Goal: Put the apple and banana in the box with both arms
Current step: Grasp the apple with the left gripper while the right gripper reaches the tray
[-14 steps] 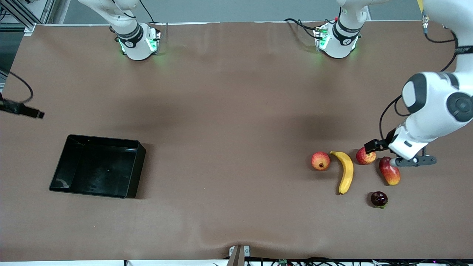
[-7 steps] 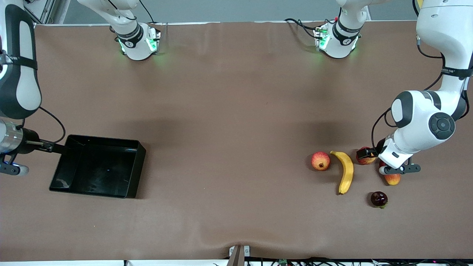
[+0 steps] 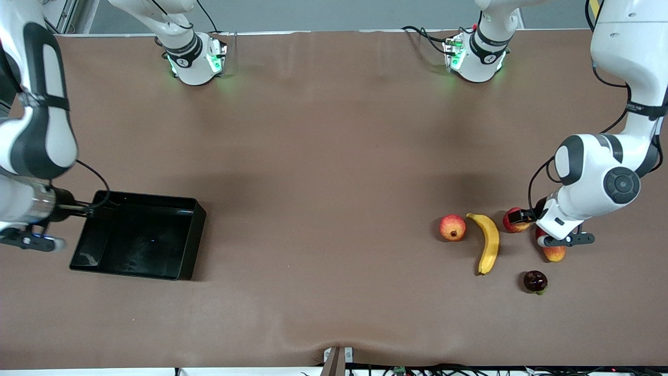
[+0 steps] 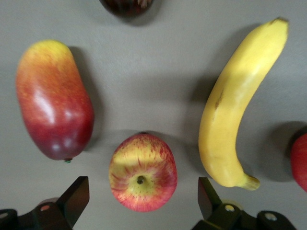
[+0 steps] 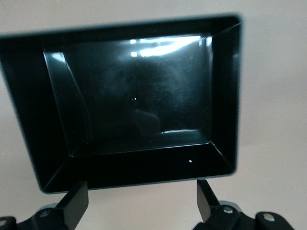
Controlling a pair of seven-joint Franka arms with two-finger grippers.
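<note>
Black and glossy, the shallow rectangular plastic box (image 3: 136, 236) sits empty on the brown table cover (image 3: 323, 156) toward the right arm's end. The right arm's black two-finger gripper (image 5: 143, 203) hangs just over that box's end wall nearest the table edge, fingers spread wide and holding nothing; its wrist view looks straight into the bare tray. Moving across the long stretch of table toward the left arm's end, a cluster of fruit appears: first a round red-orange fruit with a dark nub (image 3: 452, 227), then the long curved bright yellow banana (image 3: 488, 242) just beside it, then the small round red apple with pale yellow streaks (image 3: 515, 221), then an elongated oval red-and-yellow fruit (image 3: 552, 251) partly under the arm, with a small dark maroon fruit (image 3: 535, 281) nearer the front camera. The left arm's gripper (image 4: 143, 197) is low over the apple with its fingers parted and nothing gripped; in the left wrist view the apple (image 4: 143, 178) lies between the two fingertips (image 4: 76, 196), stem dimple up. The step in hand appears to be grasping the apple. To do it well, the gripper should probably descend straight so the fingers pass either side of the apple's widest part, clear of the banana and the oval fruit, then close gently before lifting.
</note>
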